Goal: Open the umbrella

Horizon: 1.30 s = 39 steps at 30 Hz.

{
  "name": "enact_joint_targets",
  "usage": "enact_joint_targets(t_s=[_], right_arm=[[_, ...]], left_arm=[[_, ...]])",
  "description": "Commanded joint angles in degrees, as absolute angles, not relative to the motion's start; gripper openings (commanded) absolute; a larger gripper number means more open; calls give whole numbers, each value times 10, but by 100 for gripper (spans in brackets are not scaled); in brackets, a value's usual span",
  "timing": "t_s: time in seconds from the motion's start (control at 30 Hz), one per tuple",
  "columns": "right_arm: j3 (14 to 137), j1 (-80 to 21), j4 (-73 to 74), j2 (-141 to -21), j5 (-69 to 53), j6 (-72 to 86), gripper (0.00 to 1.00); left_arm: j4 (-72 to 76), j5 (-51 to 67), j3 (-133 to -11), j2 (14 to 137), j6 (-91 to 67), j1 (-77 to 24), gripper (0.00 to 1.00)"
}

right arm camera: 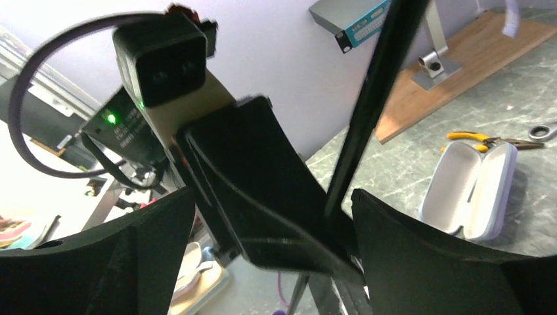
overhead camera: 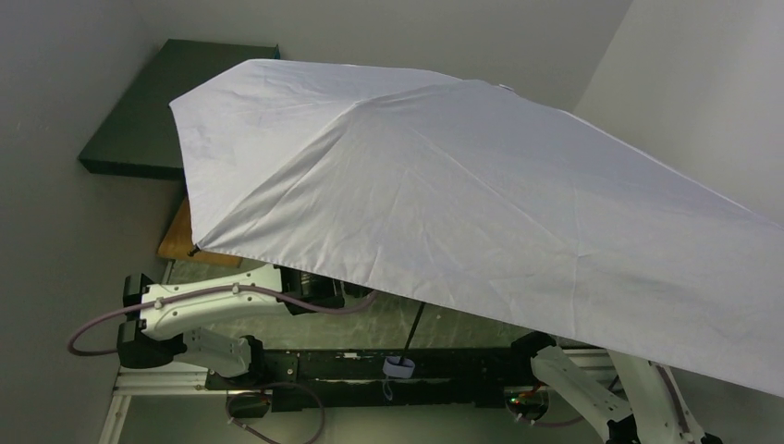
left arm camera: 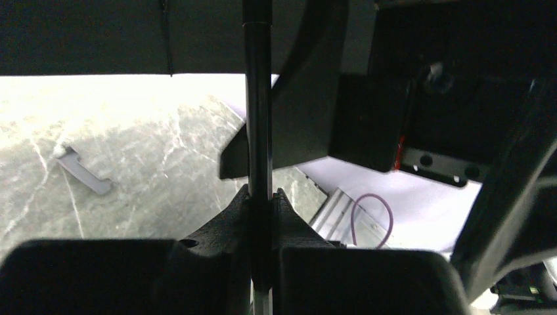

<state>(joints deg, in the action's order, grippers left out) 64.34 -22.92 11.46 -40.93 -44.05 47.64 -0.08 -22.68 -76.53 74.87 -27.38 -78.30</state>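
Umbrella (overhead camera: pixel 444 176): open, its pale lilac-white canopy (overhead camera: pixel 573 231) spread taut across most of the overhead view and running off the frame at the right. Hides both grippers from above. Under the near hem, the thin black shaft (overhead camera: pixel 416 324) slanting down to the small pale handle (overhead camera: pixel 399 367), seen against the dark rail (overhead camera: pixel 453 365) between the arm bases.

Left gripper (left arm camera: pixel 259 203): clamped narrow on the shaft, a textured black fingertip (left arm camera: pixel 226 223) pressed to either side, the shaft rising straight from the pinch toward the dark underside of the canopy.

Right gripper (right arm camera: pixel 272 197): spread wide, holding nothing. Between its two black fingers (right arm camera: pixel 433 256), the left gripper's finger and the shaft, crossing on a slant; shaft just beside the inner edge of the finger at the right of that view, contact impossible to tell.

On the grey marbled table (right arm camera: pixel 394 174) beyond: a lilac hard-shell case (right arm camera: pixel 469 190) lying open with the pale lining up; behind it, yellow-handled pliers (right arm camera: pixel 467 137) next to a silver tool (right arm camera: pixel 542 131); further back, a wooden board (right arm camera: pixel 489 49) bearing a metal stand (right arm camera: pixel 433 62). In the left wrist view, a small grey strip (left arm camera: pixel 82 172) flat on the table, well apart from the shaft, and a loop of purple cable (left arm camera: pixel 371 216) past the table edge. Left arm (overhead camera: pixel 213 301), white, stretched in beneath the canopy from the left; right arm (overhead camera: pixel 592 384) likewise from the lower right
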Motion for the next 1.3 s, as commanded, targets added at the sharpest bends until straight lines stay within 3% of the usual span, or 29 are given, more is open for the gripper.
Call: enact_joint_targets(t_s=[0.0, 0.33, 0.73, 1.07, 1.27], right_arm=[[672, -231, 188, -381, -423, 413, 90], [569, -231, 180, -313, -422, 426, 89], [494, -231, 127, -294, -441, 467, 86], [439, -231, 74, -290, -445, 507, 68], [436, -232, 65, -293, -446, 509, 63]], left_arm=[[49, -267, -818, 735, -230, -776, 0], [125, -284, -817, 725, -203, -766, 0], [139, -267, -926, 794, -161, -756, 0], [216, -269, -915, 809, -150, -754, 0], [276, -268, -870, 802, -144, -754, 0]])
